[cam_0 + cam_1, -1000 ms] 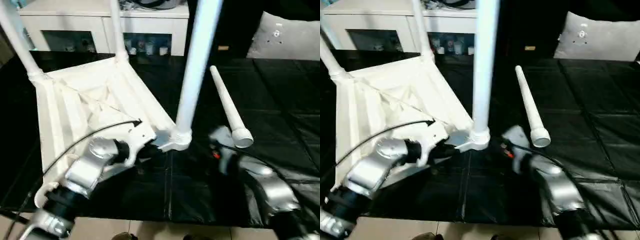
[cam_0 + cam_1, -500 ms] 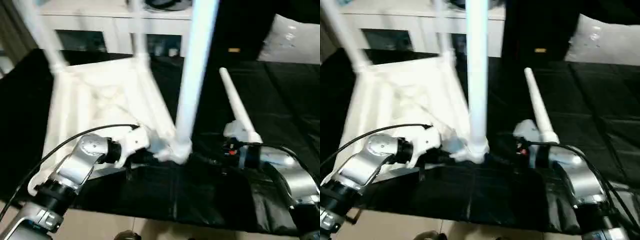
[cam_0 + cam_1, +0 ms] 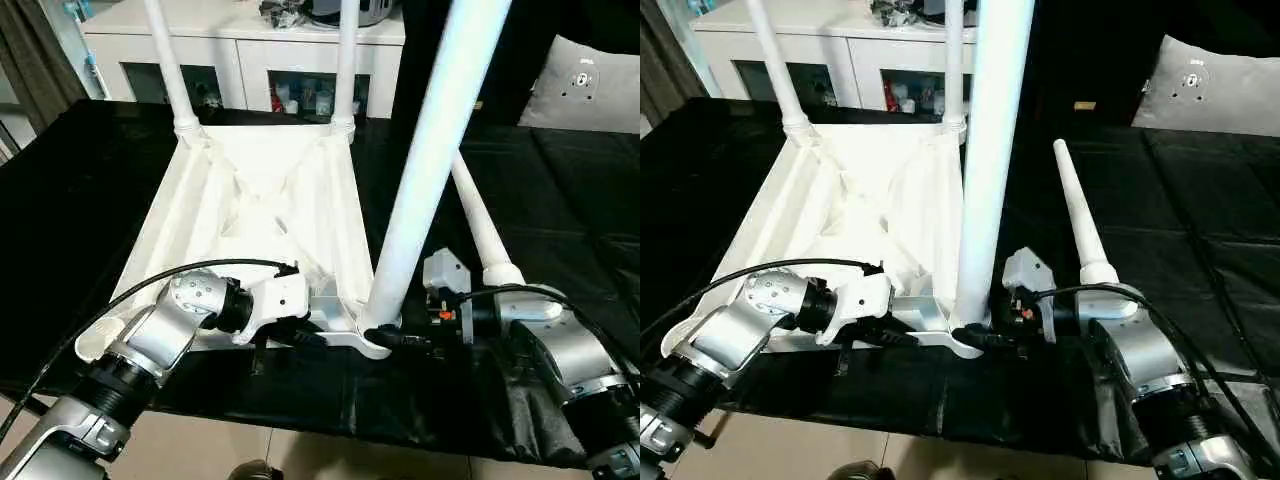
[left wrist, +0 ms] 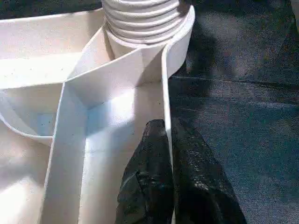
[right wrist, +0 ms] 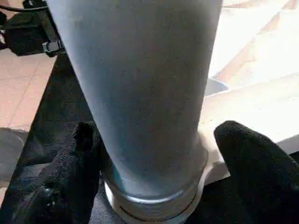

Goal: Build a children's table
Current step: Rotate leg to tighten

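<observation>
We see the white plastic top (image 3: 250, 215) lying upside down on the black, quilted surface (image 3: 560, 200), its ribbed underside facing up. Three smooth, tapered round legs stand in its corner sockets: two thin-looking ones at the far corners and a near leg (image 3: 425, 170) rising from the corner closest to us, where ridged thread rings show at its base. The fourth leg (image 3: 1078, 222) lies loose on the surface just beside the near leg, wide collar toward us.

Our left gripper (image 4: 169, 186) has its jaws clenched on the top's thin rim wall, close to the near leg's socket. Our right gripper (image 5: 154, 172) has its jaws spread on either side of the near leg's base, the rough black fingers (image 5: 252, 168) flanking it; we cannot tell whether they touch it.
</observation>
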